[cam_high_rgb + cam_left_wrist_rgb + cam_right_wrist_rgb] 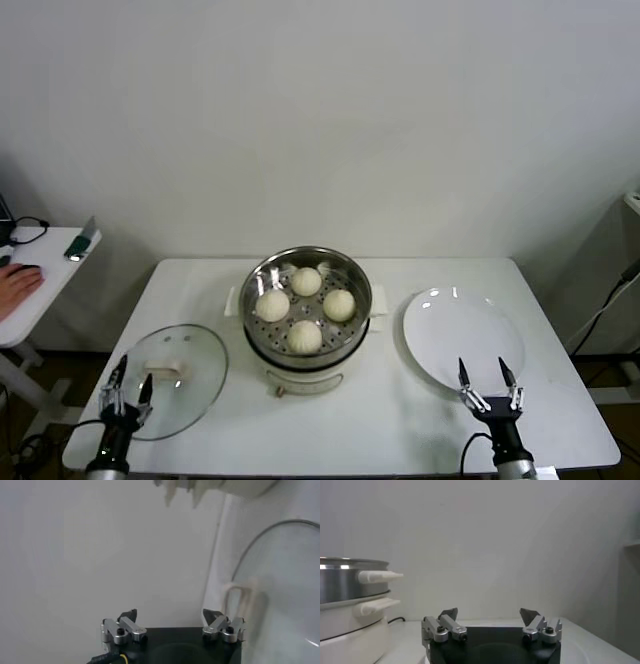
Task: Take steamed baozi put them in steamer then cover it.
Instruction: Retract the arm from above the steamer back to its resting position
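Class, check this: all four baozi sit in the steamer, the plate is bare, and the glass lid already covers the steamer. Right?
Not quite. The head view shows the glass lid lying on the table to the robot's left of the steamer, which stands uncovered. The four baozi are indeed inside, and the plate is bare.

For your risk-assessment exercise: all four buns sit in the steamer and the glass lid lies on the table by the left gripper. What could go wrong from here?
1. The cover lies flat at the table's front-left edge; a clumsy grab by the open left gripper might nudge it off.
2. Its smooth glass may slip unless the central handle is gripped.
3. Lowered off-centre, it could sit crooked on the steamer above the baozi.
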`<state>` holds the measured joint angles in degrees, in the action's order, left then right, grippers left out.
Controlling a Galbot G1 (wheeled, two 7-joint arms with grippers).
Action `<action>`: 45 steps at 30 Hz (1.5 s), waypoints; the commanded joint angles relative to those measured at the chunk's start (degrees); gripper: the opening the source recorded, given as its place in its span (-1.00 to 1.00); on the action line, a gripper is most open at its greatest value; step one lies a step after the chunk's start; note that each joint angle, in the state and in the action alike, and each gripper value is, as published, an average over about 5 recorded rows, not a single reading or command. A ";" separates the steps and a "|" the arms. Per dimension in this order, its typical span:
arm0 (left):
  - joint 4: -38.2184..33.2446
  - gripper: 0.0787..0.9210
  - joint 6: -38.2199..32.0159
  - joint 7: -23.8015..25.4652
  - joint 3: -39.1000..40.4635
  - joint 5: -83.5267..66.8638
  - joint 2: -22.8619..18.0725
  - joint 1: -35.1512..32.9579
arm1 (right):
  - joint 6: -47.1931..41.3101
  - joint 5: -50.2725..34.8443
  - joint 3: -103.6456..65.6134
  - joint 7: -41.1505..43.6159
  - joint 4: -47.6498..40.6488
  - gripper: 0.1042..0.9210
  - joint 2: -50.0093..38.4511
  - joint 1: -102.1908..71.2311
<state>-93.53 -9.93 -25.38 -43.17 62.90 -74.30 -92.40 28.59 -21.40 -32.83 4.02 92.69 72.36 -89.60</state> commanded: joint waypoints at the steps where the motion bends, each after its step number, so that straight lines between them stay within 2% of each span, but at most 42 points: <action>1: 4.57 0.77 -0.04 -1.35 0.29 6.65 -0.12 1.96 | 0.78 0.47 -0.05 -0.07 -0.28 0.76 1.13 -0.66; 21: 8.31 0.77 0.58 1.94 1.60 7.26 1.45 9.82 | 1.68 1.18 -0.86 -0.24 0.41 0.76 2.05 -2.11; 34: 11.84 0.77 0.39 1.99 2.29 7.79 1.88 12.34 | 1.74 1.73 -1.24 -0.14 0.94 0.76 2.38 -2.68; 45: 14.21 0.61 -0.87 2.00 2.42 8.23 2.58 13.98 | 1.75 2.26 -1.15 -0.04 1.19 0.76 2.59 -2.80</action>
<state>-81.08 -10.24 -23.52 -40.81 70.94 -71.91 -79.67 30.31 -19.30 -33.99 3.93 93.83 74.91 -92.33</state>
